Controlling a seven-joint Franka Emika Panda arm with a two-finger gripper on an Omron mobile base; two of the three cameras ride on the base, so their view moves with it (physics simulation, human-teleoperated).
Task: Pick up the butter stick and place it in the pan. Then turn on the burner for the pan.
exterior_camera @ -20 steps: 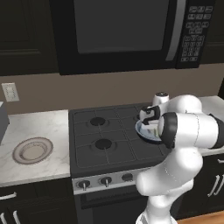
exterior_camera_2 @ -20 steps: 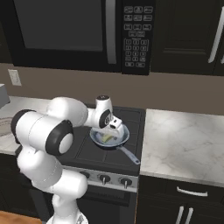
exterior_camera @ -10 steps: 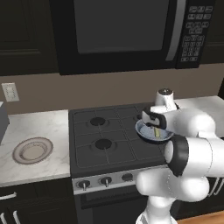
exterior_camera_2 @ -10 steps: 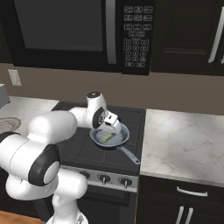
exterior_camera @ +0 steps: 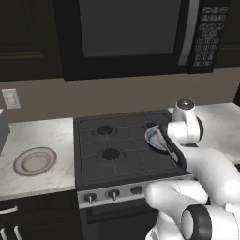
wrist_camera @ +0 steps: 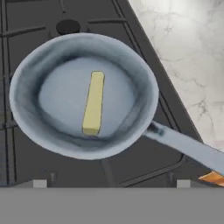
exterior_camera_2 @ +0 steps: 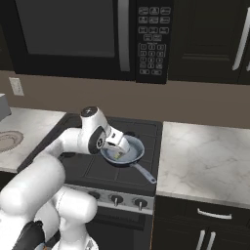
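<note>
The pan (wrist_camera: pixel 135 65), blue-grey inside with a light blue-grey rim, sits on the stove's front right burner, its silver handle (wrist_camera: pixel 186 148) pointing toward the front right. The pale-yellow butter stick (wrist_camera: pixel 94 103) lies flat in the middle of the pan. My gripper (wrist_camera: pixel 111 183) hovers just above the pan, open, with nothing between its fingers. From the base I see the gripper (exterior_camera_2: pixel 121 144) over the pan (exterior_camera_2: pixel 133 155) and the butter stick (exterior_camera_2: pixel 117 155) inside it. In the left base view the hand (exterior_camera: pixel 167 142) covers part of the pan (exterior_camera: pixel 153 138).
Three stove knobs (exterior_camera_2: pixel 115 199) line the stove's front panel below the pan. A marble counter (exterior_camera_2: pixel 205 156) lies to the right of the stove. A round beige plate (exterior_camera: pixel 35 161) rests on the left counter. A microwave (exterior_camera: pixel 136 33) hangs above the stove.
The arm's elbow has swung down and toward the front while the hand stayed over the pan. The butter stick lies in the pan as before.
</note>
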